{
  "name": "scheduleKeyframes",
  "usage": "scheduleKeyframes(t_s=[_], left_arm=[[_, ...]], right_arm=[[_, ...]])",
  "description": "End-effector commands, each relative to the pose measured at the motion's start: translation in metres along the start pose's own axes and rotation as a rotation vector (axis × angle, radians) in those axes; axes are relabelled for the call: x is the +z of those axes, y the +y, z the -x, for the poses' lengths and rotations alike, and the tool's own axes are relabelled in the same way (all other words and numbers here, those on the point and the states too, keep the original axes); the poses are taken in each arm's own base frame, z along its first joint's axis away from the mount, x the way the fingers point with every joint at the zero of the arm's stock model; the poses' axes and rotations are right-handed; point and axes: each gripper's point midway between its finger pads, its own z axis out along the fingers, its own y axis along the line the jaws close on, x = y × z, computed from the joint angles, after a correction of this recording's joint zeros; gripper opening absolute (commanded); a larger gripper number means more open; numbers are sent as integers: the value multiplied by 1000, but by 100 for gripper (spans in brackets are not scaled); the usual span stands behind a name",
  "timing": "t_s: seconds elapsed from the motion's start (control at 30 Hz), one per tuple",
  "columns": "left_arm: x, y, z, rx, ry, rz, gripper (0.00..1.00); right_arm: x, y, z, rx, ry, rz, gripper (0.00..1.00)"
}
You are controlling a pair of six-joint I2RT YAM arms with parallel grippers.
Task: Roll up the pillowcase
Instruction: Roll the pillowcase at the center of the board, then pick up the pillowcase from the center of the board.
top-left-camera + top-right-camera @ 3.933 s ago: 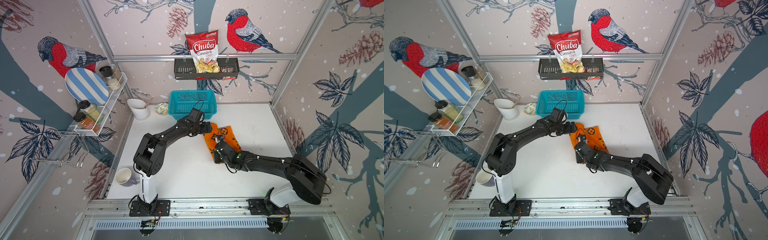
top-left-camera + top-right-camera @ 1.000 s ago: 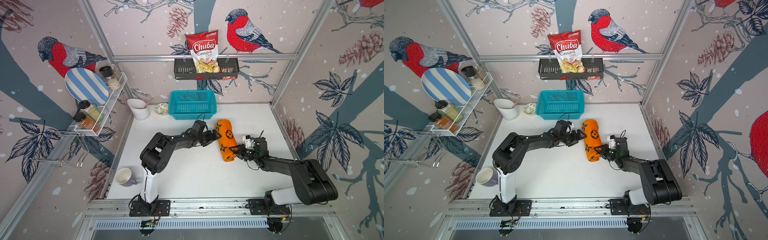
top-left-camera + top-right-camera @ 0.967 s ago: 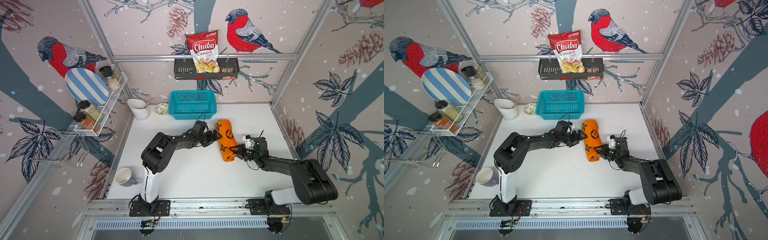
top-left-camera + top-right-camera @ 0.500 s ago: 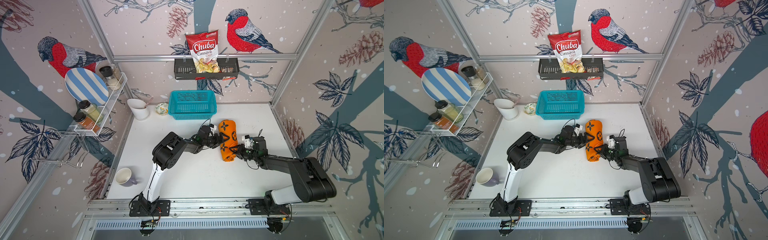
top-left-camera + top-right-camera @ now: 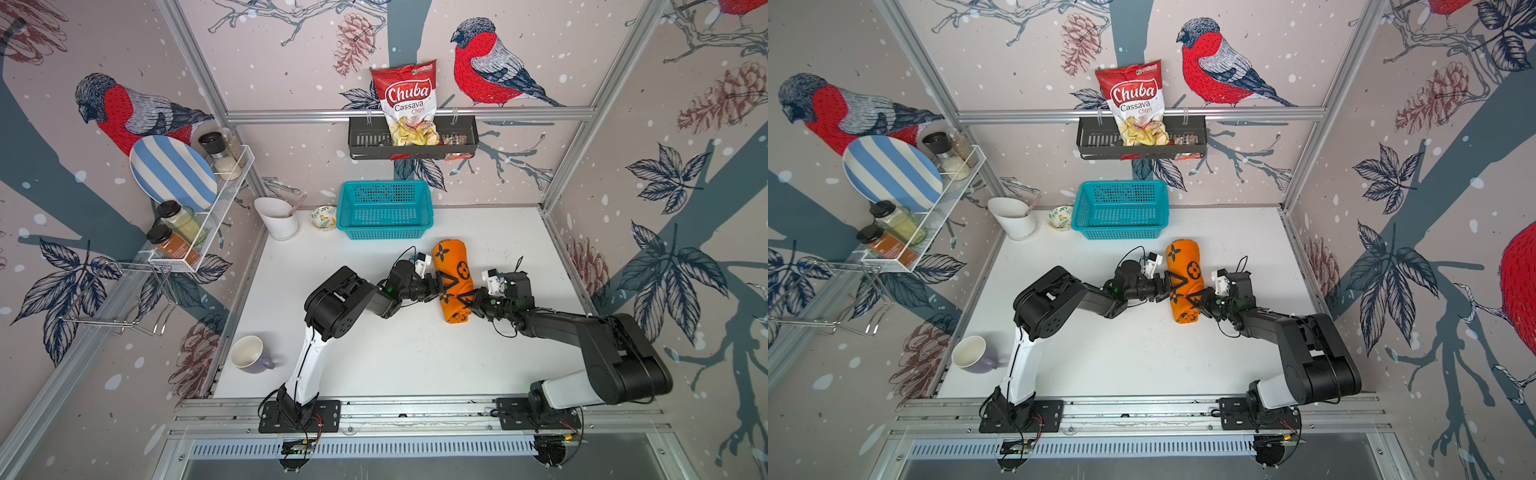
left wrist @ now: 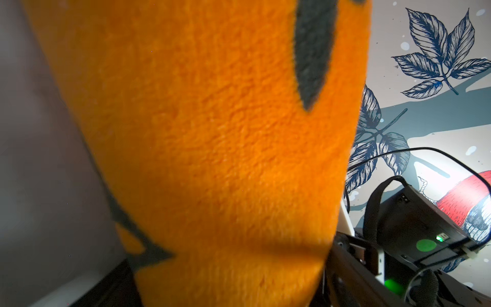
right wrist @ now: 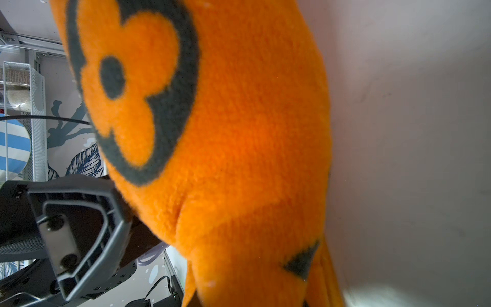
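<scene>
Top views, both: we see the white table point(image 5: 415, 353) w/ the teal basket point(image 5: 386, 226) at its far edge. Near that basket's right corner, but apart from it, lies the pillowcase point(image 5: 452, 261), already wound into a fat orange roll on the table, right of centre. Its long axis runs far-to-near, near end tipped a touch right. The far end points just right of the basket.

The roll sits btw the two claws, so neither arm is nearer. L gripper point(image 5: 443, 285) is at the left flank, approx mid-length. R gripper point(image 5: 468, 297) is at the right flank, closer to the near end.

L gripper's jaws are spread wide w/ one finger lying over the top of the roll, and nothing looks pinched. R gripper shows one finger over the fabric, but we can't tell if it's pinching cloth or just narrowed.

Right wrist view: plush fills the frame, and a grey finger point(image 7: 61, 239) of the L gripper sits against the roll's left flank.

We judge the rolling prob. done, so any coming push goes sideways, across that axis.
</scene>
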Motion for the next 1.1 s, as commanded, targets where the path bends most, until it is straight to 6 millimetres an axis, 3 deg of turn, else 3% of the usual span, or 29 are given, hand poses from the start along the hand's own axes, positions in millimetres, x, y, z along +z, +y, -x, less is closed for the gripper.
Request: scheduleKeyframes(t_s=[0.0,0.1,0.2,0.37,0.43,0.47,0.63,0.93,1.07], left_arm=[[11,-2,-8,46,50,0,97],[22,5,-13,57,91,33,95],[29,6,-13,47,106,17,87],[26,-2,-12,60,95,-15,53],[22,-8,-8,71,76,-24,41],[20,-13,-6,75,68,-30,36],[1,-37,11,89,0,-52,33],[-54,-84,44,116,-138,-62,33],[-92,-86,59,102,-213,-36,33]], right_arm=[[0,-24,-21,59,66,-104,19],[2,-23,-22,51,74,-107,19],[4,-22,-24,43,82,-112,19],[3,-21,-22,24,81,-124,21],[0,-19,-18,9,70,-134,29],[-2,-17,-15,-7,58,-141,38],[-20,8,12,-135,-46,-185,99],[-66,63,77,-317,-302,-265,100],[-68,82,108,-355,-394,-257,100]])
